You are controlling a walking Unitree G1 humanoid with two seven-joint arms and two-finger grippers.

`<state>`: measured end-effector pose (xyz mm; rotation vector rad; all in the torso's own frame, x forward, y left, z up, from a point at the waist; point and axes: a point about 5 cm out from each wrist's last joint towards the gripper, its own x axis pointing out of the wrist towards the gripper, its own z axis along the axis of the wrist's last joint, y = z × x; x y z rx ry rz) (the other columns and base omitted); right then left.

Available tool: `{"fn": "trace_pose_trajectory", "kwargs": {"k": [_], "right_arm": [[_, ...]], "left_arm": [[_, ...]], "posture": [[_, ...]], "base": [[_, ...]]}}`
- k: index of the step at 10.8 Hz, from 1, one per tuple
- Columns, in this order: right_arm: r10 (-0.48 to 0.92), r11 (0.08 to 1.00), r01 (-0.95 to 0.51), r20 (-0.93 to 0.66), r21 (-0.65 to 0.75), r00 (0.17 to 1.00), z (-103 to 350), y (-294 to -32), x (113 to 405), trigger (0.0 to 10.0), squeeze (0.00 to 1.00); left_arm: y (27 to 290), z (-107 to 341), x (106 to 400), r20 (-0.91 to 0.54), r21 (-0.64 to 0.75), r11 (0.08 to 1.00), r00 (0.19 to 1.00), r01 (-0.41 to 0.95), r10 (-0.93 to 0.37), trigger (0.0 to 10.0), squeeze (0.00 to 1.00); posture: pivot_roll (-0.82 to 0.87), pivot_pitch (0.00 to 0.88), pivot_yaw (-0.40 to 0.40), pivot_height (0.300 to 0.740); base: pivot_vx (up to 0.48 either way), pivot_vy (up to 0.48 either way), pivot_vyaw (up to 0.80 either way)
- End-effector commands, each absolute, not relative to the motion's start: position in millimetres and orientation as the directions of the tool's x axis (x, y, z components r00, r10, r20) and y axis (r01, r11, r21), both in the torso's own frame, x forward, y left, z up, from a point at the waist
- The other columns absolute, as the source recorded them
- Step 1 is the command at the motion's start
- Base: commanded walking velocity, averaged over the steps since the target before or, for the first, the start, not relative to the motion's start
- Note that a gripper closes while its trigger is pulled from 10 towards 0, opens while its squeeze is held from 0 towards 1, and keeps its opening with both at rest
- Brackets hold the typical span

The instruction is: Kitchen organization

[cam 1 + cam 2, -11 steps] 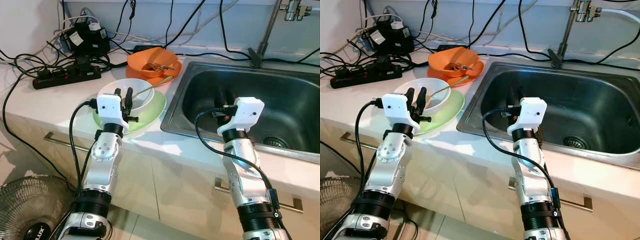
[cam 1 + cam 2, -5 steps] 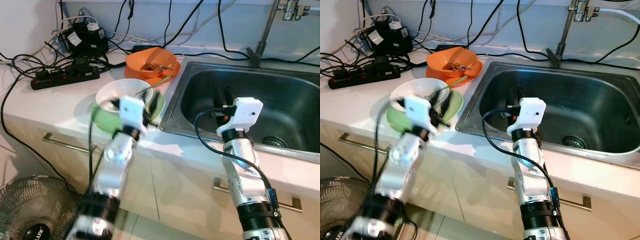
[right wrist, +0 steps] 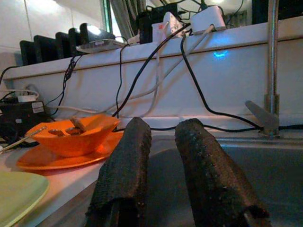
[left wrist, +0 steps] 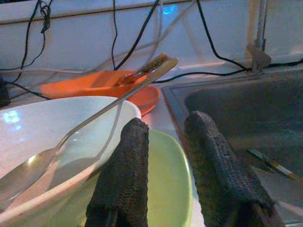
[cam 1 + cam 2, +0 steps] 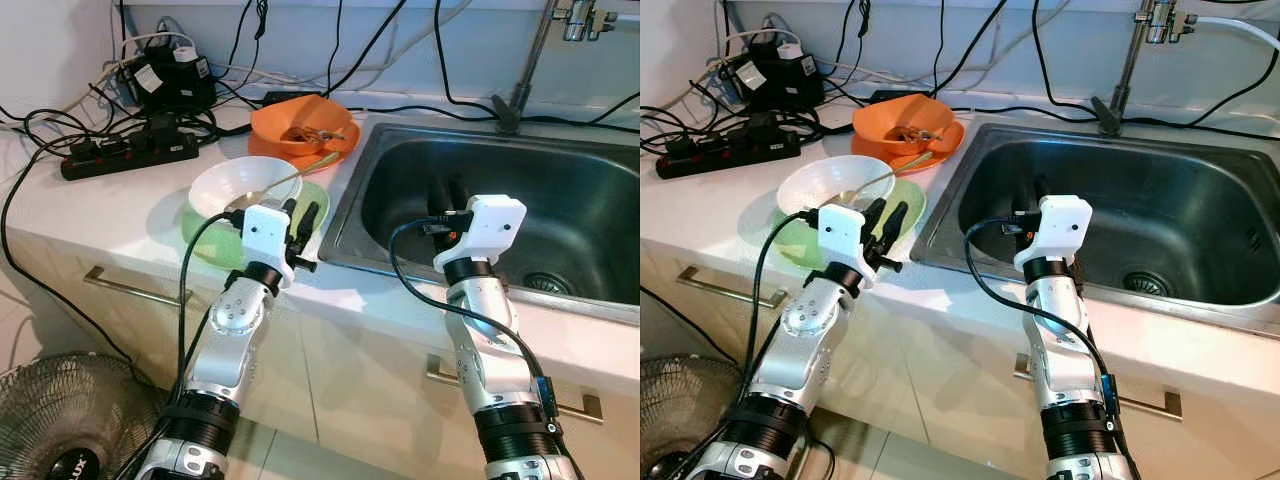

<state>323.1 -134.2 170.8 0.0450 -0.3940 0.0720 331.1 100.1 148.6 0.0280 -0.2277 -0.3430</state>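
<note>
A white bowl [image 5: 240, 185] stands on a light green plate [image 5: 212, 238] on the counter, and a metal spoon [image 5: 290, 180] leans out of it toward the sink. My left gripper [image 5: 298, 215] is open, with its fingers over the plate's near right edge, just beside the bowl; the left wrist view looks between the two fingertips [image 4: 135, 137] at the green plate [image 4: 165, 175]. Behind stands an orange bowl [image 5: 300, 122] with food scraps on an orange plate [image 5: 338, 148]. My right gripper [image 5: 447, 190] is open and holds nothing above the steel sink [image 5: 580, 220].
A black power strip [image 5: 130, 155], adapters and many cables crowd the back left of the counter. The faucet [image 5: 520, 90] rises behind the sink. A utensil [image 4: 267, 161] lies in the basin. A floor fan [image 5: 60, 430] stands at lower left by the cabinets.
My left arm has swung right, from over the bowl's near left side to the plate's right edge by the sink. Bowl, plate and right arm have stayed put.
</note>
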Motion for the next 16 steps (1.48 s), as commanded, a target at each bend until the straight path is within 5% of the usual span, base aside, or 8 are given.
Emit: {"fn": "trace_pose_trajectory", "kwargs": {"k": [1, 9, 16], "right_arm": [[0.061, 0.996, -0.084, 0.397, 0.04, 0.916, 175.2, -132.7, 326.0, 10.0, 0.0], [0.057, 0.996, -0.079, 0.39, 0.041, 0.919, 173.2, -133.7, 326.4, 10.0, 0.0], [0.063, 0.996, -0.083, 0.384, 0.036, 0.921, 171.7, -133.4, 327.4, 10.0, 0.0]], "left_arm": [[109.6, 149.5, 333.7, 0.213, 0.061, 0.956, 0.932, 0.286, -0.293, 10.0, 0.0], [110.0, 174.2, 331.8, 0.319, 0.052, 0.952, 0.898, 0.302, -0.302, 10.0, 0.0], [123.4, 161.4, 334.3, 0.253, 0.013, 0.975, 0.943, 0.222, -0.218, 10.0, 0.0]], "posture": [[0.04, 0.014, 0.093, 0.74], [0.05, 0.017, 0.091, 0.74], [0.05, 0.01, 0.089, 0.74]], "base": [[0.0, 0.0, 0.0], [0.0, 0.0, 0.0], [0.0, 0.0, 0.0]]}}
